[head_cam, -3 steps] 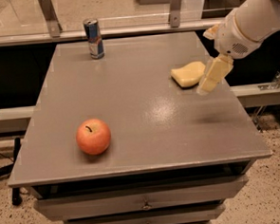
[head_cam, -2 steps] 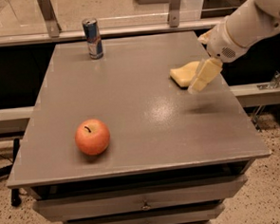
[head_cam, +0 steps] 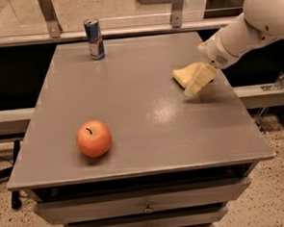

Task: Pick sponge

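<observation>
The pale yellow sponge [head_cam: 182, 75] lies flat on the grey table [head_cam: 132, 106], near its right edge. My gripper [head_cam: 201, 63] reaches in from the right on a white arm and is tilted down over the sponge's right end. It is open: one blocky pale-yellow finger [head_cam: 199, 80] lies across the sponge's right side, and the other shows as a stub above it, near the wrist. The part of the sponge under the lower finger is hidden. I cannot tell whether the finger touches the sponge.
A red apple [head_cam: 93, 138] sits at the table's front left. A blue and silver can [head_cam: 95, 39] stands at the back left. A railing [head_cam: 127, 30] runs behind the table, and drawers [head_cam: 148, 209] sit below its front edge.
My gripper has moved left and down, from beside the sponge's right edge to over its right end. The sponge, apple and can have not moved.
</observation>
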`<state>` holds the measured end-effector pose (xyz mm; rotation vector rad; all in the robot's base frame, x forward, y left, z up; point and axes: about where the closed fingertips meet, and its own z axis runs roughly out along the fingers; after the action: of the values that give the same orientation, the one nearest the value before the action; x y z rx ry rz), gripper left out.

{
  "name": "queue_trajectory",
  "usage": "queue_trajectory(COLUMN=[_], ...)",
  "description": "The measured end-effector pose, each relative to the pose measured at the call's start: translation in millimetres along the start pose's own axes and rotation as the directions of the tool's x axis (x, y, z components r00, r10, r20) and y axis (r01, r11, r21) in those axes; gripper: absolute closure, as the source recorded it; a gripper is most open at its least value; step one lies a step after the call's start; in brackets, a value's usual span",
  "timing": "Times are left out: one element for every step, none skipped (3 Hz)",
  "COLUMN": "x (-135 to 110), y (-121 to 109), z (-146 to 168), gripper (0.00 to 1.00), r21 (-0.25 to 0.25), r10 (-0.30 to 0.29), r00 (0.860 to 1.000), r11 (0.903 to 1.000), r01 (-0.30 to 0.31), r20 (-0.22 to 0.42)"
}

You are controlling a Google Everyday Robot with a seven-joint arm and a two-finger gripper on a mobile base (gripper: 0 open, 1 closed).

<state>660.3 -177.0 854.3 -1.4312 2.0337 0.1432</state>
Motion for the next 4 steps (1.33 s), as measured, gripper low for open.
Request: queue_trajectory(x=[10.4, 12.6, 10.9, 4.6], y=[-9.7, -14.6, -14.0, -8.3], z=[9.0, 12.7, 14.5, 10.1], gripper=[0.11, 0.26, 0.49, 0.73], r21=[0.006, 0.003, -0.011, -0.038], r10=[0.021, 0.04, 0.049, 0.05], r00=[1.0, 0.999, 0.999, 0.998], r11=[0.9998, 0.9992, 0.9988, 0.9981], r01=[-0.021, -0.04, -0.049, -0.049], r20=[-0.004, 0.01, 0.021, 0.036])
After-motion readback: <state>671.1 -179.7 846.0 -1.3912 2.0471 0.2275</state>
